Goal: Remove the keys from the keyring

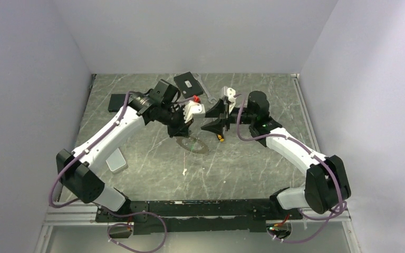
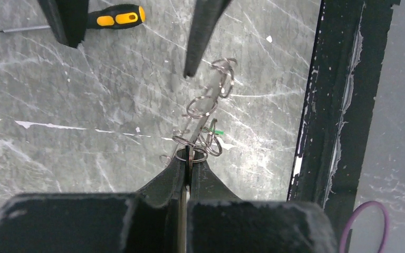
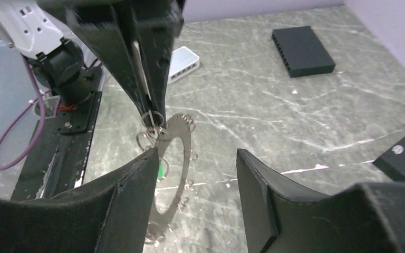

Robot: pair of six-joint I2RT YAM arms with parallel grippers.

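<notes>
- Keyring (image 3: pixel 182 142), fringed with keys (image 2: pixel 206 138), is clenched at its rim by the left pincer (image 2: pixel 188 158), above the desk (image 2: pixel 84 132).
- Right pincer (image 3: pixel 198 155) is released, jaws spread just beside the hoop.
- Screwdriver (image 2: pixel 113 17) is laid flat on the desk beyond.

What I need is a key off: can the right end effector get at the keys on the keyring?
Probably yes: the left end effector holds the keyring upright, the keys hang exposed, and the right end effector stands open beside them, nothing between.
</notes>
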